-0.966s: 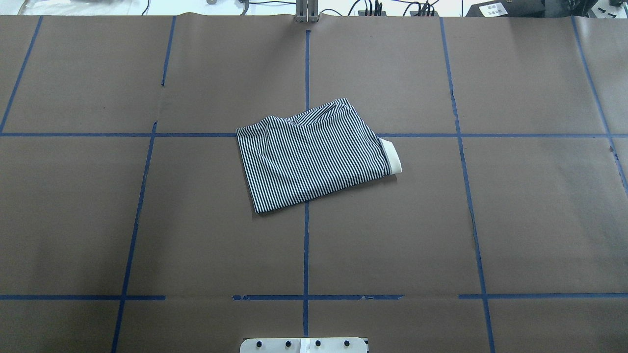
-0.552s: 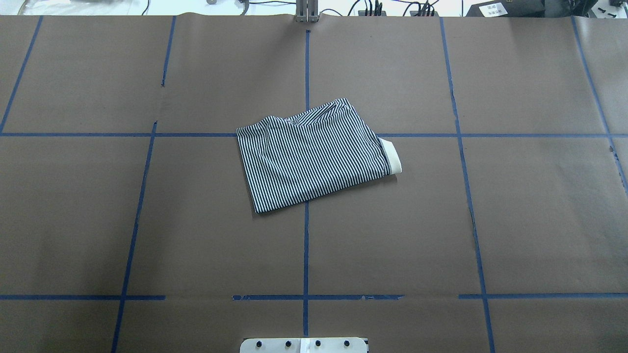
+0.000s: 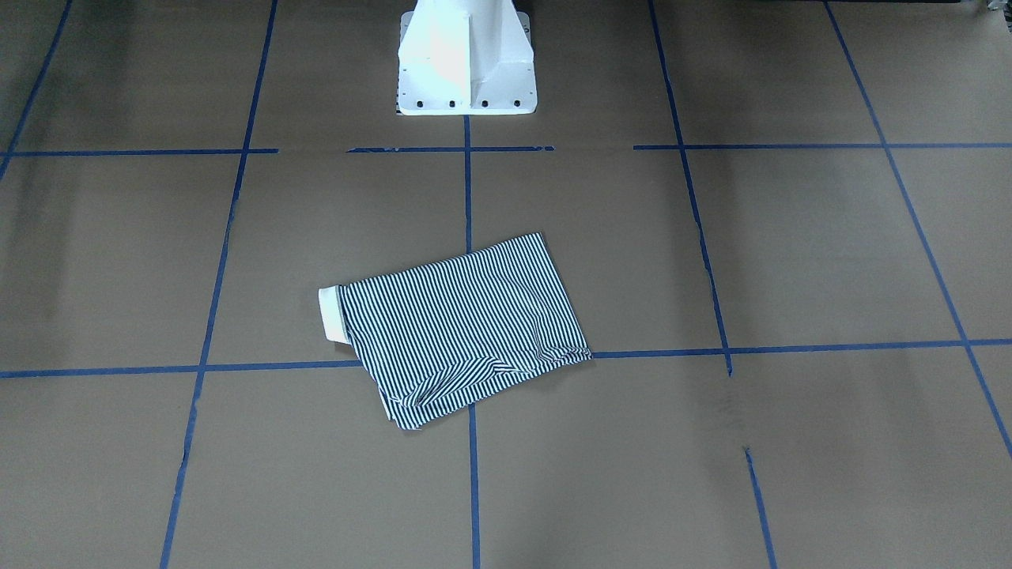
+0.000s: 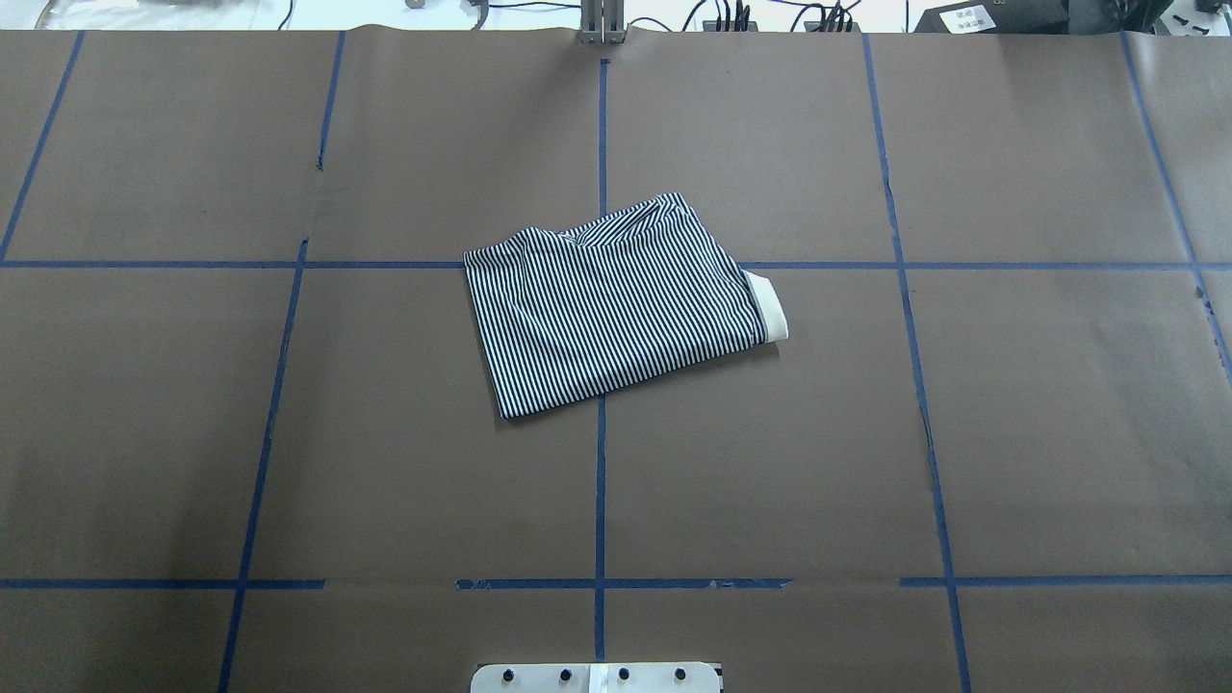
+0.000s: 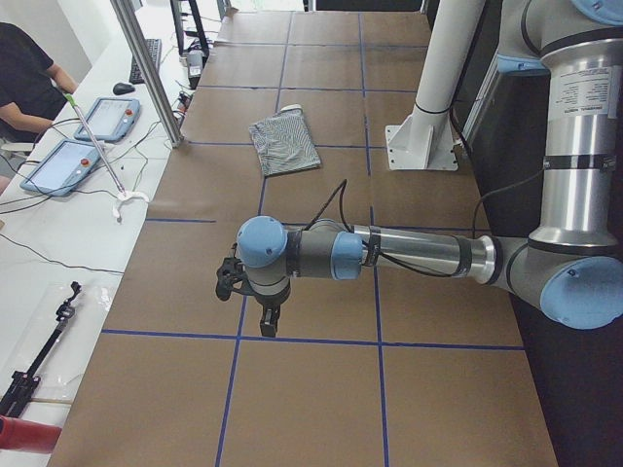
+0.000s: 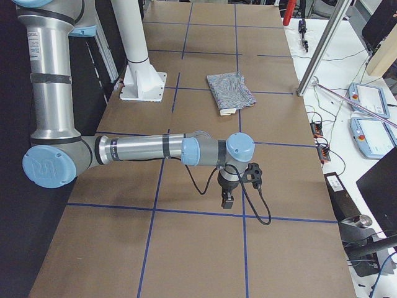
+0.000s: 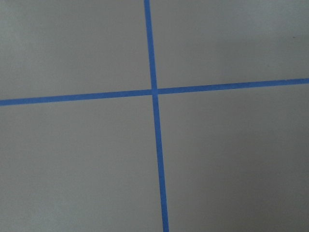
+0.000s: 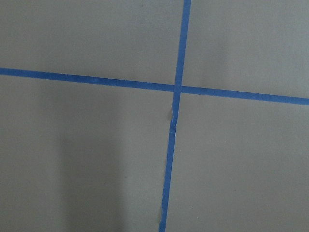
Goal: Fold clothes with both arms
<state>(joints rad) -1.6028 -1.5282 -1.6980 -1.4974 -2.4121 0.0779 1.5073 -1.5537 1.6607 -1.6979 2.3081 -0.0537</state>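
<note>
The clothes are one folded navy-and-white striped shirt [image 4: 616, 308] lying flat near the table's middle, with its cream collar [image 4: 773, 308] sticking out on the right side. It also shows in the front-facing view as the shirt [image 3: 458, 332], and small and far in the side views as the shirt [image 5: 284, 144] and the shirt [image 6: 231, 90]. My left gripper [image 5: 265, 321] hangs over bare brown paper far from the shirt, and so does my right gripper [image 6: 227, 198]. I cannot tell whether either is open or shut. Both wrist views hold only paper and blue tape.
The white pedestal base [image 3: 466, 63] stands at the robot's edge of the table. Blue tape lines [image 4: 601, 481] grid the brown paper. A person [image 5: 24, 78] sits at a side bench with tablets [image 5: 102, 119], cables and a metal post [image 5: 146, 68].
</note>
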